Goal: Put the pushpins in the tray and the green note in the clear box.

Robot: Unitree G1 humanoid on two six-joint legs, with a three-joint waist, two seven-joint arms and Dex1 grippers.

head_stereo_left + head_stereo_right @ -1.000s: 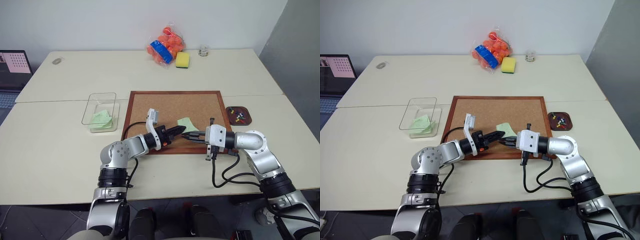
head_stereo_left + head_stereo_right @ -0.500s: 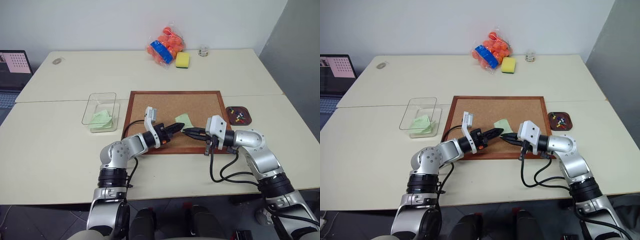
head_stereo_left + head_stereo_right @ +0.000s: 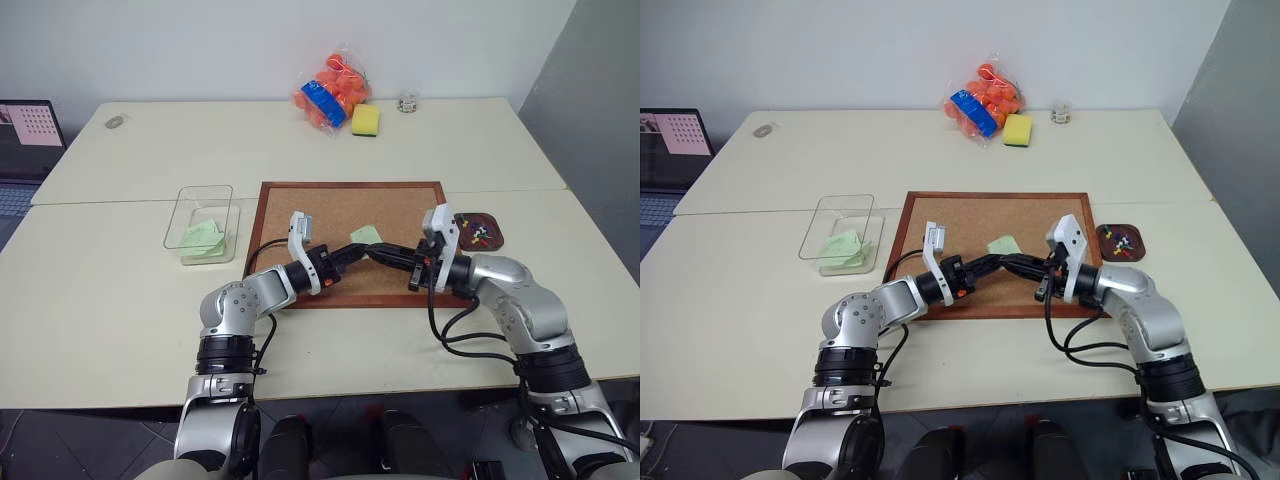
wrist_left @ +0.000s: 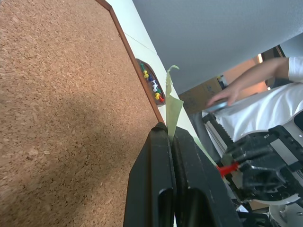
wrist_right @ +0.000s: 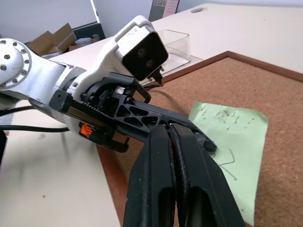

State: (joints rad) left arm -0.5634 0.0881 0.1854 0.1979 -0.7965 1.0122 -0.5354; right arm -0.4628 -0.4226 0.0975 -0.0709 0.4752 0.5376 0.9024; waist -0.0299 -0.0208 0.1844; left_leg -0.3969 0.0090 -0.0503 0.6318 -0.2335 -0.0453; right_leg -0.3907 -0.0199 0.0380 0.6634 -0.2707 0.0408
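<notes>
Cork board (image 3: 350, 215) sits frame centre with bare table all round; clear box (image 3: 203, 212) just off its left edge, brown tray (image 3: 492, 229) of pushpins (image 3: 476, 234) just off its right edge. Green note (image 3: 365, 235) stands edge-up above the board centre, long axis running away from the left gripper (image 3: 364, 249), which is pinched on its lower edge. Right gripper (image 3: 380, 253) is closed on a red pushpin, tips meeting the left's beside the note.

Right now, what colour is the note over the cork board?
Pale green; the green note shows best in the right wrist view.
</notes>
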